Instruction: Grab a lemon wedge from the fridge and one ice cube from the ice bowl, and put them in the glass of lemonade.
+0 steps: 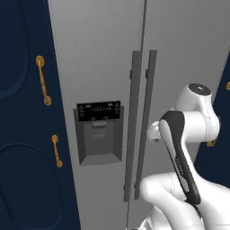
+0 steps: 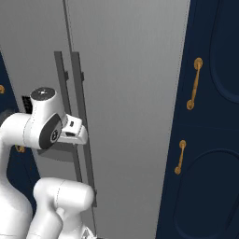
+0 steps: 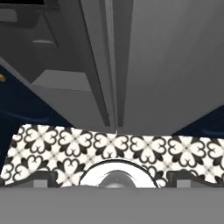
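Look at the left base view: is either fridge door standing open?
No: both doors of the fridge sit flush and shut, their two dark handles side by side.

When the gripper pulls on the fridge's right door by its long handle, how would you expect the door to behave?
The fridge door is tall and broad, so it will probably feel heavy. It should swing stiffly as one panel. Its right handle is a slim, smooth vertical bar, so the open gripper might slide along it.

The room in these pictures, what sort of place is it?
Most likely a home kitchen. A tall grey two-door fridge with a dispenser recess stands between navy cabinets with brass handles, and the hand view shows a black-and-white patterned tile floor.
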Controlling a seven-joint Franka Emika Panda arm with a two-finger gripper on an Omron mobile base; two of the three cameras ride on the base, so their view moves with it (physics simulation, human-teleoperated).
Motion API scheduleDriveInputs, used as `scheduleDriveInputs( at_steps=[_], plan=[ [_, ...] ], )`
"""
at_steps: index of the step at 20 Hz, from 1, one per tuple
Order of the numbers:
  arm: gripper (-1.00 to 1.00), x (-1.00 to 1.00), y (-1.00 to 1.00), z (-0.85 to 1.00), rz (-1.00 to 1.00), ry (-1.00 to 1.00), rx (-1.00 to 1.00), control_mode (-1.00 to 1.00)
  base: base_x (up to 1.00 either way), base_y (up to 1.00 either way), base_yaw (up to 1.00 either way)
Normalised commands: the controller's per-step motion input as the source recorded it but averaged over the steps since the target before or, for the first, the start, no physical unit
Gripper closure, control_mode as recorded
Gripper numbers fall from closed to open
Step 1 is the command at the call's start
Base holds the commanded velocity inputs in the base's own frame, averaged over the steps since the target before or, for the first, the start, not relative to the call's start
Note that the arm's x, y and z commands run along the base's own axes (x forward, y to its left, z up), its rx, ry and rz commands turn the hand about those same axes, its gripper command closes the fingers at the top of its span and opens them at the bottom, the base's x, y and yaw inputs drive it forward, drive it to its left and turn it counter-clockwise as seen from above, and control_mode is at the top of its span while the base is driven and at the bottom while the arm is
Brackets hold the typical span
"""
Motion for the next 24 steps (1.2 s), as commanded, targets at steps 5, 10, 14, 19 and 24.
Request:
scheduleDriveInputs(
  at_steps=[5,10,14,19,24],
  plan=[
    [-1.0,-0.48,0.0,-0.18,0.0,-0.07,0.0,-1.0,0.0,0.0,0.0],
    [-1.0,-0.31,0.0,-0.18,0.0,-0.03,0.0,-1.0,0.0,0.0,0.0],
    [-1.0,-0.38,0.0,-0.2,0.0,-0.04,0.0,-1.0,0.0,0.0,0.0],
    [-1.0,-0.55,0.0,-0.22,0.0,-0.08,0.0,-1.0,0.0,0.0,0.0],
    [-1.0,-0.3,0.0,-0.15,0.0,-0.04,-0.01,1.0,-0.17,0.0,0.0]
  ],
)
